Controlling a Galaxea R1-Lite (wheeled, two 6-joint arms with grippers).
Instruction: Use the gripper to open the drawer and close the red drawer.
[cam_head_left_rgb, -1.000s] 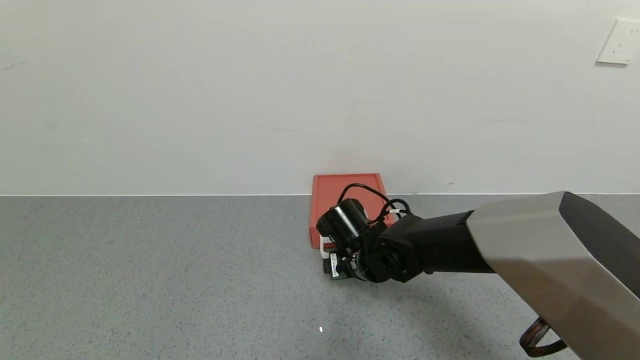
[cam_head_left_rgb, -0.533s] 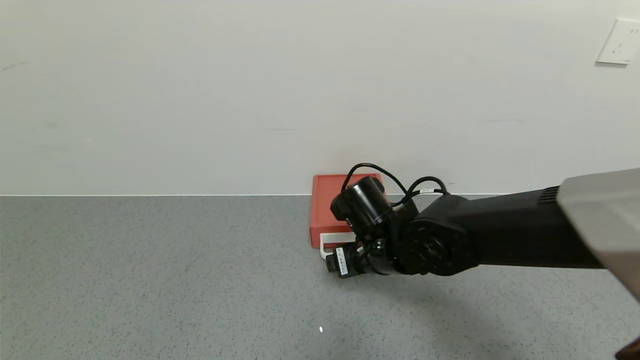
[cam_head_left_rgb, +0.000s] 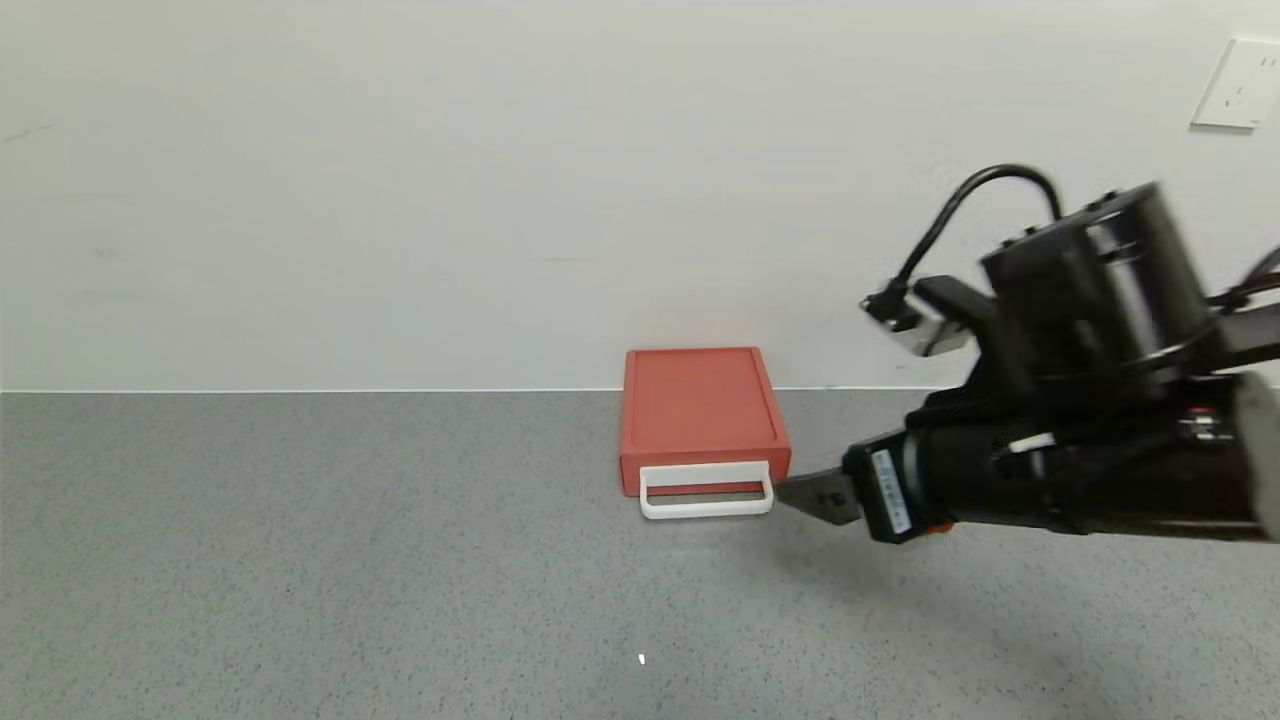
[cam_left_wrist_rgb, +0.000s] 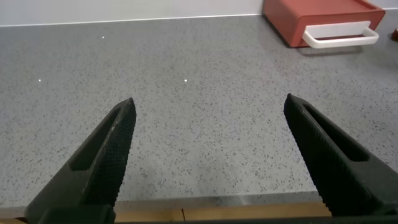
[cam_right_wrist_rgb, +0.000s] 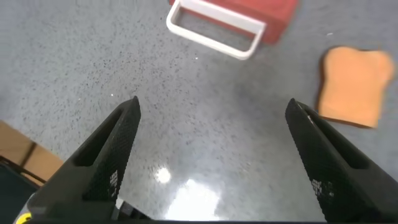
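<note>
Retreat is the news: the right gripper has lifted off the white handle and swung aside, fingers spread and empty — the red drawer sits shut against the wall on the table, so the task looks finished.

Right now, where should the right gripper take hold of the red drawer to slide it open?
By the white loop handle on the red drawer's front. It sticks out toward the robot, so the open right gripper should probably come from the front.
</note>
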